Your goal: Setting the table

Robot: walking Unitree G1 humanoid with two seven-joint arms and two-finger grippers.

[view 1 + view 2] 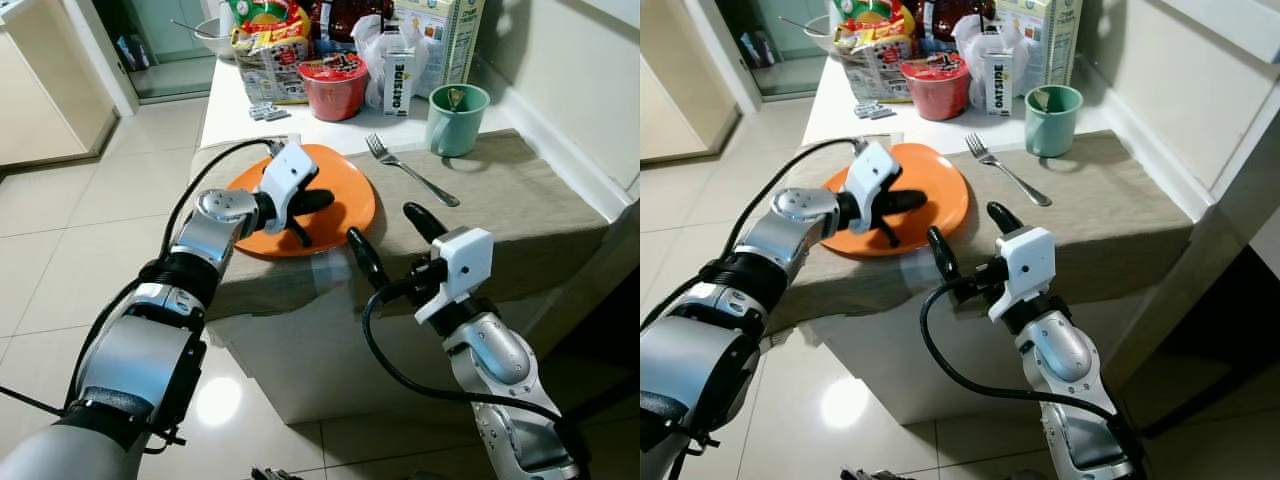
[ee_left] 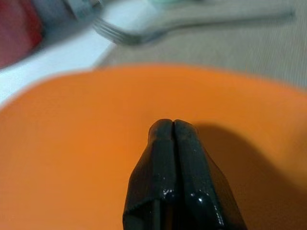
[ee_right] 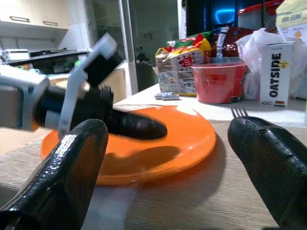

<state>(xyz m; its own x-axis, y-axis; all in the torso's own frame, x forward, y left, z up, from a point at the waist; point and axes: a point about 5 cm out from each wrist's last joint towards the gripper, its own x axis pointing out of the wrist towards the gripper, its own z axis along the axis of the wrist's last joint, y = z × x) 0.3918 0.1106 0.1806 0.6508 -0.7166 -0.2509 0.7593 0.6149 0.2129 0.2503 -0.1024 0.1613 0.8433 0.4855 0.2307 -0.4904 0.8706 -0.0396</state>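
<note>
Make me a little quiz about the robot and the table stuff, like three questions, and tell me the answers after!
1. True or false: the fork lies on the orange plate.
2. Which gripper is over the plate: A) left gripper B) right gripper?
3. Fill in: the cup beyond the fork is ____ in colour.

Key:
1. False. The fork lies on the cloth beside the plate.
2. A. Its fingers are shut together above the plate; the right gripper is open, at the table's near edge.
3. Green.
</note>
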